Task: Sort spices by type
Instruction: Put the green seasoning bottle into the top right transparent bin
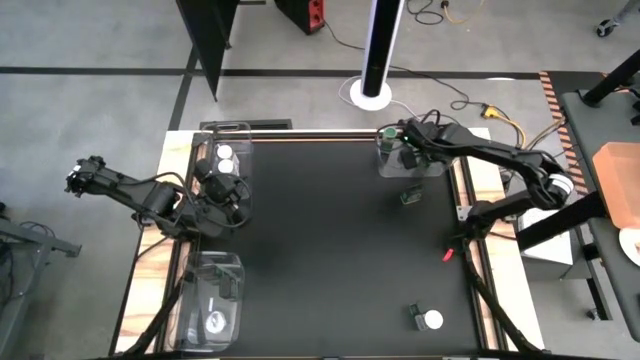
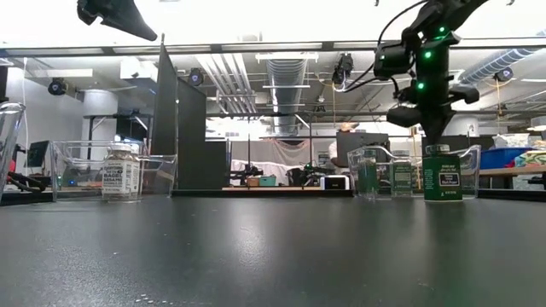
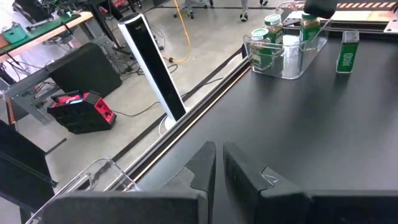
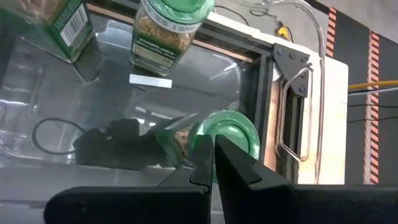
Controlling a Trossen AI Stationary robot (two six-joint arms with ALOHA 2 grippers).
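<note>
Green-lidded spice jars stand in the clear tray (image 1: 388, 165) at the far right; all of them (image 4: 166, 34) are upright. My right gripper (image 4: 211, 158) hangs shut just above one jar's lid, pointing steeply down into the tray. Another green jar (image 1: 410, 197) stands on the mat near the tray. White-lidded jars (image 1: 225, 160) stand in the far left tray. A white-lidded jar (image 1: 428, 320) stands on the mat near the front right. My left gripper (image 3: 217, 168) is shut and hovers by the far left tray. My right gripper's shut fingertips (image 4: 202, 152) stand right in front of an upright jar's green lid (image 4: 239, 134), coming from above. Whether they touch the lid, I cannot tell.
A second clear tray (image 1: 185, 300) sits at the near left with a white-lidded thing inside. A small red object (image 1: 448, 254) lies at the mat's right edge. The middle of the black mat (image 1: 320, 250) is bare. A white post (image 1: 378, 50) stands beyond the far edge.
</note>
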